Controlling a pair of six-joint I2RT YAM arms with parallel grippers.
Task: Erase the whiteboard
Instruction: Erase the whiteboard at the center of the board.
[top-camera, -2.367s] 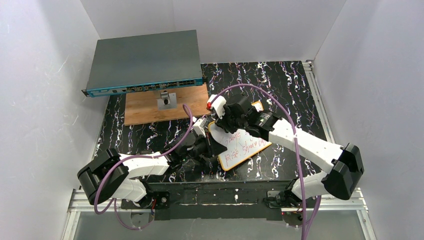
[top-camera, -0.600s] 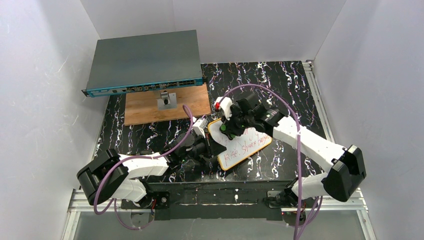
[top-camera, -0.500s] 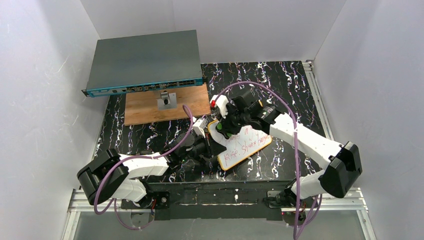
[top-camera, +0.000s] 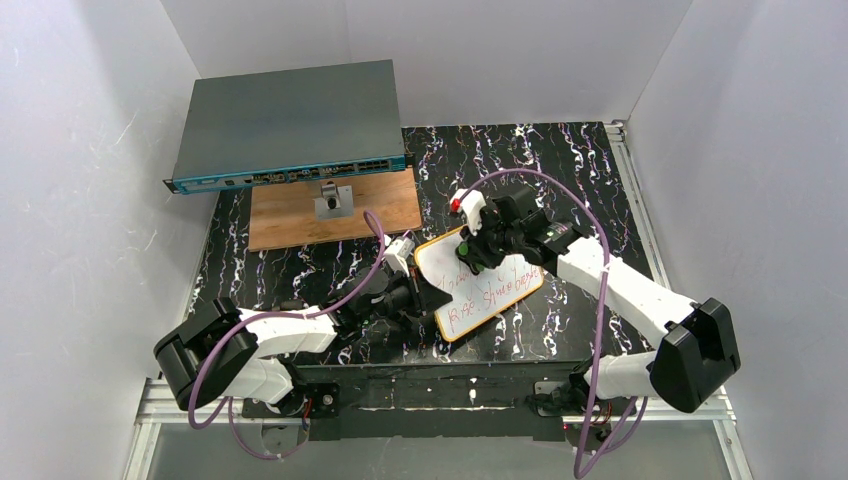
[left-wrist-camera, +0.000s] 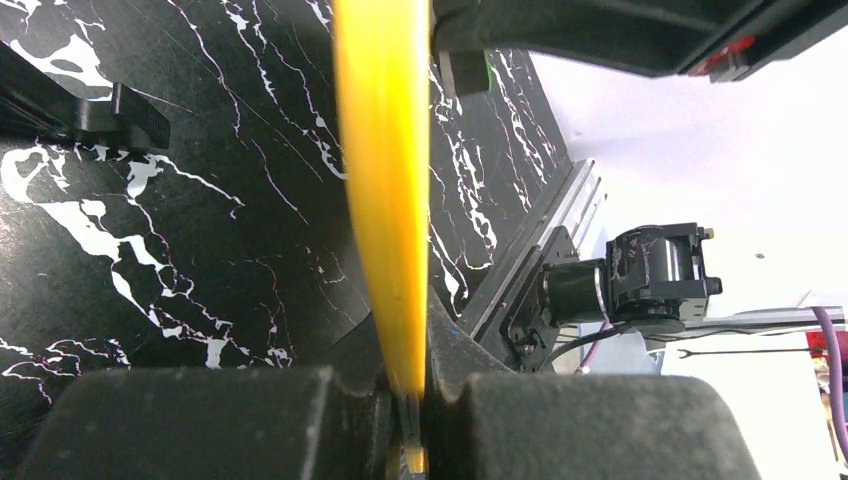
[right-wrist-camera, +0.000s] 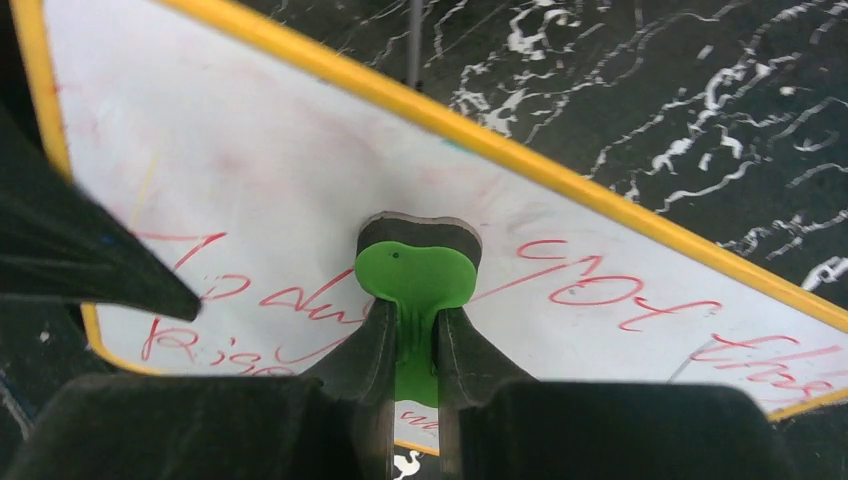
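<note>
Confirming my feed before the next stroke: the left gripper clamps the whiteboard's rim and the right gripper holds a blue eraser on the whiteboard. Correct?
Not quite. The eraser is green, not blue, as the right wrist view shows. The rest stands: the left gripper clamps the whiteboard by its rim, and the right gripper holds the eraser on the whiteboard.

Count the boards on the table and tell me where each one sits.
2. The whiteboard lies near the front centre. The wooden board lies at the back left, just in front of the grey switch. No other board seems to be hidden.
</note>
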